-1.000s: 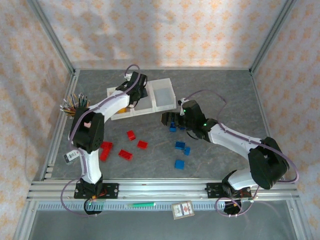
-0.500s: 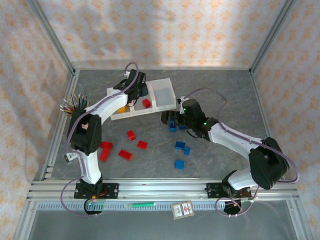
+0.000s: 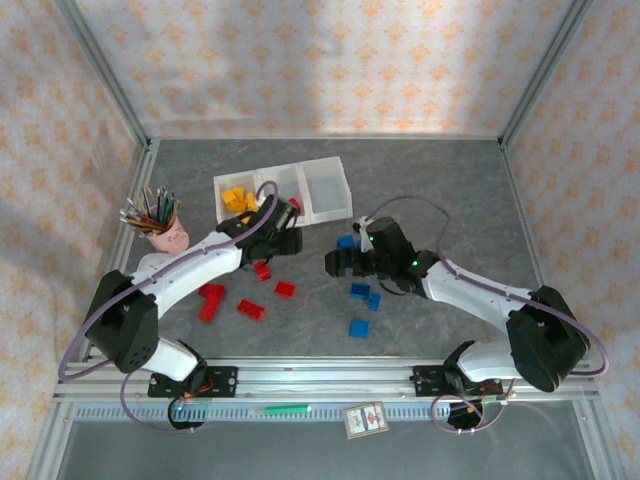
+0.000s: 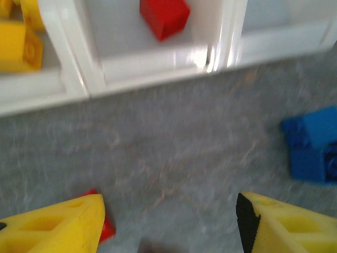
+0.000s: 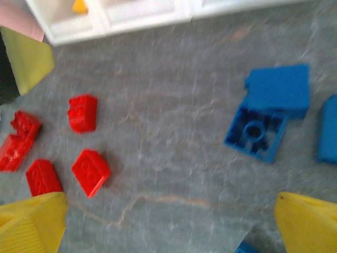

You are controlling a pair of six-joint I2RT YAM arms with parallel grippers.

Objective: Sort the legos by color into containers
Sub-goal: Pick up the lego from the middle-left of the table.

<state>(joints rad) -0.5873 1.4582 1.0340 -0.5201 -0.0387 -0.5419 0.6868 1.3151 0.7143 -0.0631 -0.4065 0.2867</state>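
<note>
We see the left fingers [image 4: 58,226] spread well apart with nothing between them. They hang over bare grey desk [image 3: 440,180], just in front of the containers [image 3: 327,190]. The containers are three joined white bins in one row at the back middle of the desk. The left bin holds several yellow bricks [image 3: 236,200]. From the left wrist we see a single red brick [image 4: 164,17] in the middle bin.

The right fingers [image 5: 31,221] stand as wide as they go and hold nothing. In the top view they sit low over the desk, right of centre.

To their left, the loose red bricks [image 3: 251,309] lie scattered on the desk, near one another. One sits partly hidden beside a left fingertip in the left wrist view.

The blue bricks [image 3: 358,328] lie around and in front of the right fingers. From the right wrist we see two of them touching, one flipped so its hollow underside faces up.

A pink pencil cup [image 3: 166,234] full of coloured pencils stands at the desk's left edge, close beside the left bin.
</note>
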